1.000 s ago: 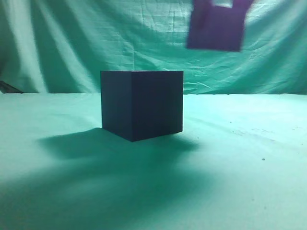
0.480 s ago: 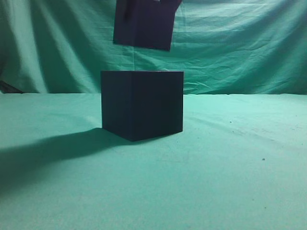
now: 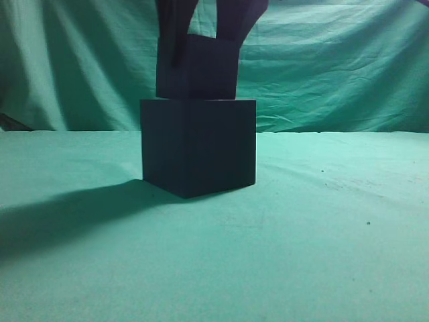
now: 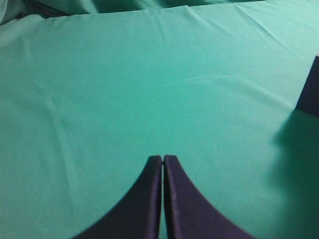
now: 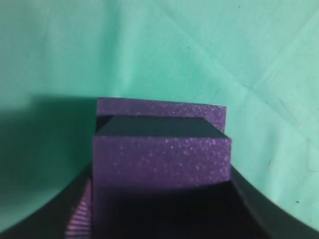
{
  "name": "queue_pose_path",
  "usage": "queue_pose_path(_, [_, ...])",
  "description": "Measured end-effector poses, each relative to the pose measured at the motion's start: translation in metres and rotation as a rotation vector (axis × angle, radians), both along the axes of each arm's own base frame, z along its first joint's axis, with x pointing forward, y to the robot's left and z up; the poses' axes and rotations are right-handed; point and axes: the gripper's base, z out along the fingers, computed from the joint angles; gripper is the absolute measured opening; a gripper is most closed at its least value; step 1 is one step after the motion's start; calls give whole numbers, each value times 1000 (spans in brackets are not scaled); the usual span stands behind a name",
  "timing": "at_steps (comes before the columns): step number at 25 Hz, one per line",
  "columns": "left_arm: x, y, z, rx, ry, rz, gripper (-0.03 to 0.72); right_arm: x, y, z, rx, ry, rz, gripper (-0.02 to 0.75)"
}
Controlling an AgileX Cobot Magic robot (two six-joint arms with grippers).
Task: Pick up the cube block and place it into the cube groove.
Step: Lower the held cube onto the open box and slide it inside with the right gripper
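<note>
Exterior view: nearest lies wrinkled green cloth (image 3: 301, 255) covering the desk, matte and bare of any writing. Mid-desk stands the big box (image 3: 198, 146), near-black, sharp-edged, unmarked. Right at its top edge sits the small block (image 3: 198, 67), purple and faintly speckled, clamped by the right gripper (image 3: 208, 27). Toward the left side, the left gripper (image 4: 163, 164) has its jaws pressed together, empty.

Cube block (image 3: 198, 70) (tool-held (image 3: 209, 27)) atop cube groove (image 3: 198, 146)
</note>
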Motion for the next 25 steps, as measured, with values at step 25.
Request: queue_pose_path(25, [0,0,0,0,0,0,0,-2,-2,-5,-58,45,31,430])
